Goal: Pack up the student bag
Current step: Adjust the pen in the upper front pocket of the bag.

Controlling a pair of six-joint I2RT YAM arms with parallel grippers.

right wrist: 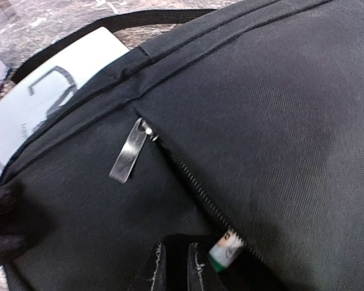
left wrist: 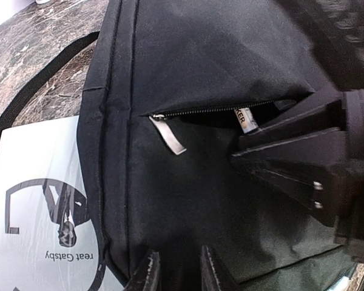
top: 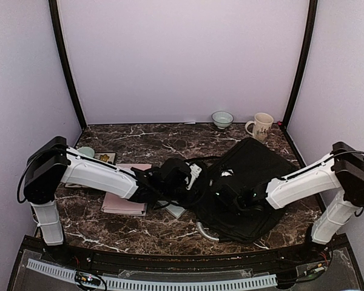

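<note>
On the tabletop (top: pixel 139 136), seen from above, the bag (top: pixel 261 170) lies mostly under the right arm, the left reaching only its left edge; the left wrist view has the left tool (left wrist: pixel 177 270) closed on fabric just below the zip (left wrist: pixel 200 111), which runs crosswise, while the right wrist view has the right tool (right wrist: pixel 173 267) seemingly pinched onto that zip's open lip.

Upside-down "reat Gatsby" on the white book (left wrist: pixel 30 157) cover.

White book (left wrist: pixel 39 157) half beneath the student bag (left wrist: pixel 200 73), title only partial; pocket label (left wrist: pixel 247 119) partly legible, "KER".
</note>
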